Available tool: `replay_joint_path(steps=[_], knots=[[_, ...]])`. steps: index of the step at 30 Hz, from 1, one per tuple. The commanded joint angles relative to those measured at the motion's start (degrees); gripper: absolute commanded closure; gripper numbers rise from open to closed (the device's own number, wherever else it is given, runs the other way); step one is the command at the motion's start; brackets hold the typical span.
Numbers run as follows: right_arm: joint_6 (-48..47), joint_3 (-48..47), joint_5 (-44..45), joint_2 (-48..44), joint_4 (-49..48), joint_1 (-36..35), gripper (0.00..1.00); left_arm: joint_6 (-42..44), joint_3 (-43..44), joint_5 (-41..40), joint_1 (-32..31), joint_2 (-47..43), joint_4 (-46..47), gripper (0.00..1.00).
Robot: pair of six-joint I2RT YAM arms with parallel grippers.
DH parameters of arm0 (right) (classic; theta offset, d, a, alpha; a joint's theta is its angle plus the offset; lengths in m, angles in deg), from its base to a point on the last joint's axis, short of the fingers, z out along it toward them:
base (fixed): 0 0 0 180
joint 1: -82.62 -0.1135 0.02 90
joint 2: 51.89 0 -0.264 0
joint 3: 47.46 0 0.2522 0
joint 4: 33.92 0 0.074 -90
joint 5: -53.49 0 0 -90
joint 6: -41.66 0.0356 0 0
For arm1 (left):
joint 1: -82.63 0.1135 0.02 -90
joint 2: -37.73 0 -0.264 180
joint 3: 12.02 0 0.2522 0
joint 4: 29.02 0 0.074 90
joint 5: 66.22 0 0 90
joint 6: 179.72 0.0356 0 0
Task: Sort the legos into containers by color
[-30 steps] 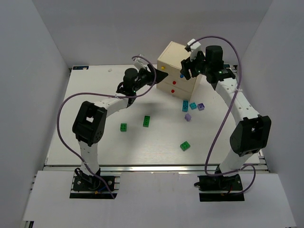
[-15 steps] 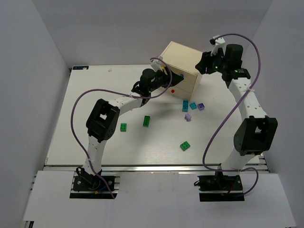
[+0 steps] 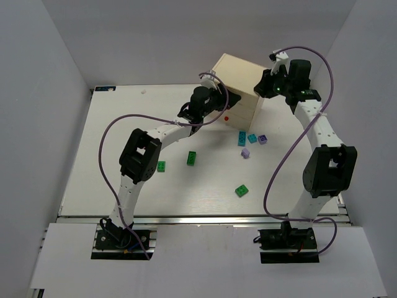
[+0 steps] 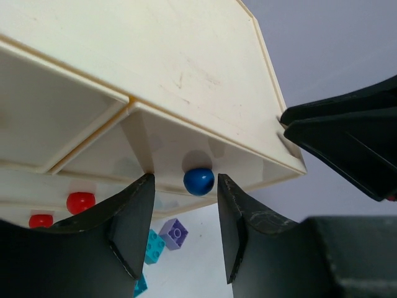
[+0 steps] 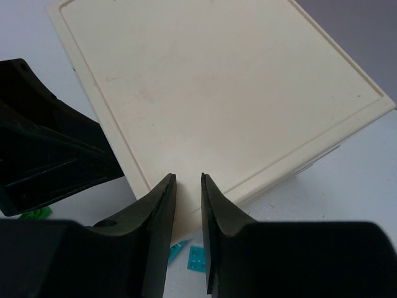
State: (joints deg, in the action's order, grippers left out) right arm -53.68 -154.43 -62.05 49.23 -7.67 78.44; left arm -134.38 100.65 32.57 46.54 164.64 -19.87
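Opening a drawer appears to be the step in hand. The small cream wooden chest of four drawers (image 3: 239, 84) stands at the far middle of the white bench (image 3: 124, 136). Its round blue knob (image 4: 198, 181) sits between the fingers of the left claw (image 4: 185, 185), which stand released on either side, not gripping it. The right claw (image 5: 188, 180), narrowly parted and empty, hovers over the chest's top edge. The tiny studded plastic legos (image 3: 191, 158), green, teal and lilac, lie loose on the bench. Next move: clench on the knob, pull straight outward, and steady the chest against sliding.
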Motion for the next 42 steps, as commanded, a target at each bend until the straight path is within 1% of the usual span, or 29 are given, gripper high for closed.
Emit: replay_joint_path(steps=[1, 9, 13, 22, 23, 24, 27, 28, 30, 31, 34, 37, 42], knots=[[-1.07, -1.36, -0.83, -0.31, -0.89, 0.05, 0.72, -0.25, 4.09, -3.0, -0.81, 1.14, -1.21, 0.45], [-2.13, -2.33, -1.0, 0.57, 1.57, -0.03, 0.78, -0.77, 4.97, -3.43, -1.34, 1.67, -1.65, 0.47], [-2.48, -2.07, -1.09, 0.83, 2.54, -0.12, 0.84, -0.86, 5.15, -4.22, -1.87, 1.23, -1.03, 0.48], [-3.53, -1.63, -1.27, 0.74, 4.03, -0.21, 0.87, -1.13, 5.85, -7.74, -2.93, 1.23, -1.21, 0.53], [-3.53, -1.54, -1.35, 0.83, 4.12, -0.21, 0.87, -1.39, 5.77, -8.0, -3.45, 1.23, -1.03, 0.55], [-3.62, -1.54, -1.35, 0.74, 4.21, -0.21, 0.87, -1.65, 5.85, -7.92, -3.45, 1.23, -1.03, 0.59], [-3.62, -1.36, -1.27, 0.83, 4.38, -0.47, 0.88, -1.65, 5.77, -7.83, -3.45, 1.15, -0.86, 0.65], [-3.71, -1.36, -0.92, 0.92, 4.38, -0.3, 0.88, -1.65, 5.59, -8.0, -3.45, 1.14, -0.86, 0.69], [-3.88, -1.36, -0.57, 0.92, 4.73, -0.38, 0.88, -1.48, 5.06, -7.92, -3.98, 0.36, -0.68, 0.73], [-3.88, -1.45, -0.3, 1.01, 4.82, -0.3, 0.88, -1.48, 4.1, -8.01, -3.98, -0.08, -0.42, 0.77], [-4.06, -2.94, 1.28, 1.88, 6.4, -0.3, 0.88, -1.04, 0.76, -7.92, -3.98, -2.45, 1.25, 0.83], [-4.24, -4.87, 3.82, 3.38, 8.16, -0.3, 0.88, -0.16, -2.48, -7.74, -3.98, -5.62, 1.86, 0.84], [-4.15, -6.11, 5.41, 4.52, 8.78, 0.05, 0.89, 1.07, -7.41, -7.13, -4.51, -10.63, 2.4, 0.84]])
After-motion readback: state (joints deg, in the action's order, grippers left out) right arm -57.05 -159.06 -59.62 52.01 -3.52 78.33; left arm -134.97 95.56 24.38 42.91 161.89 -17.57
